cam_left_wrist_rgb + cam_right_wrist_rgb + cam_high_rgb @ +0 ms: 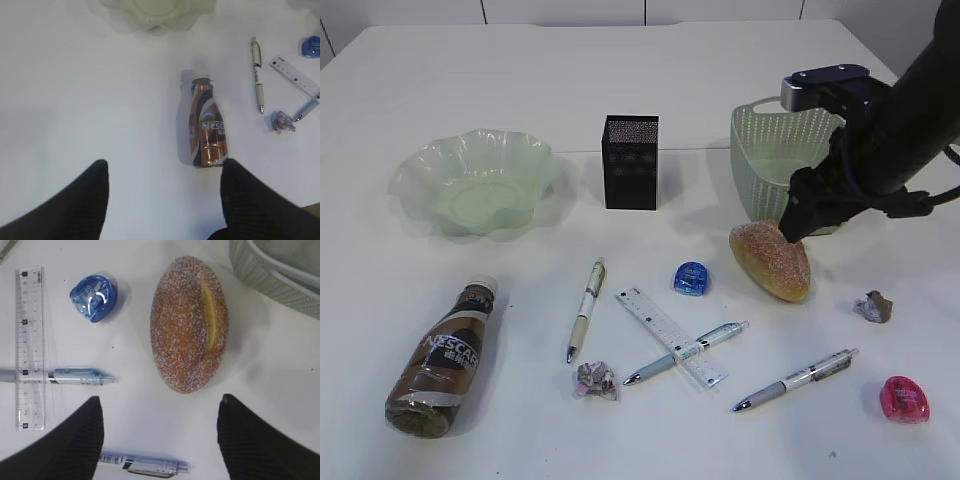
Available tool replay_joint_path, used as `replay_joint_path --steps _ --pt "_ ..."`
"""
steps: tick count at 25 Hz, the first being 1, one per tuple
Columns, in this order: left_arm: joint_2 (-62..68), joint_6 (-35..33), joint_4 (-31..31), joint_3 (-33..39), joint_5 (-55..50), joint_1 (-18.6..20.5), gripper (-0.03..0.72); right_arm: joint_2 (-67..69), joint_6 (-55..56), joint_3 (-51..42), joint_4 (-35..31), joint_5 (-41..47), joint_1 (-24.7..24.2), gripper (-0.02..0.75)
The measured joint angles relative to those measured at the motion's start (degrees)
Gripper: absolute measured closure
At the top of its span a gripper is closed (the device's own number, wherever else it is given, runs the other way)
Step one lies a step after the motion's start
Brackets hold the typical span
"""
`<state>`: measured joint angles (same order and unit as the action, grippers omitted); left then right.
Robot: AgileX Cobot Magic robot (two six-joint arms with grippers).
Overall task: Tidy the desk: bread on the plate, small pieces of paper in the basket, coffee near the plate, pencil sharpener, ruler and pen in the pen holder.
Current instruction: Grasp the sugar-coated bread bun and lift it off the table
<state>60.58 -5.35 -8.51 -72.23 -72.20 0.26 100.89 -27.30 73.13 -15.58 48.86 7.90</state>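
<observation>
Only right wrist view shows bread (190,322) split; exterior hides it.

Both arms hover — right end effector (798,215) and left end effector (162,192) spread wide, empty.

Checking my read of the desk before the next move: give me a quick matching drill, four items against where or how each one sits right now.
Items:
1. bread
2. coffee
3. ruler
4. pen holder

States:
A. lying on its side, front left of the desk
B. upright between the plate and the basket
C. on the desk just under the open right gripper
D. flat, with a pen crossing it

Pairs: 1-C, 2-A, 3-D, 4-B
</observation>
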Motion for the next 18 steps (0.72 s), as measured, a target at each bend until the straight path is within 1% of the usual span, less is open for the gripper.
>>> replay_joint_path --steps 6,14,15,18 --pt "0.00 0.04 0.00 0.00 0.00 0.00 0.197 0.00 3.29 0.00 0.00 -4.21 0.00 0.186" --pt "0.00 0.04 0.00 0.00 0.00 0.00 0.197 2.12 4.60 0.00 0.00 -4.44 0.00 0.182" --pt "0.00 0.04 0.00 0.00 0.00 0.00 0.197 3.87 5.48 0.00 0.00 -4.58 0.00 0.162" --pt "0.00 0.04 0.00 0.00 0.00 0.00 0.197 5.62 5.73 0.00 0.00 -4.94 0.00 0.148"
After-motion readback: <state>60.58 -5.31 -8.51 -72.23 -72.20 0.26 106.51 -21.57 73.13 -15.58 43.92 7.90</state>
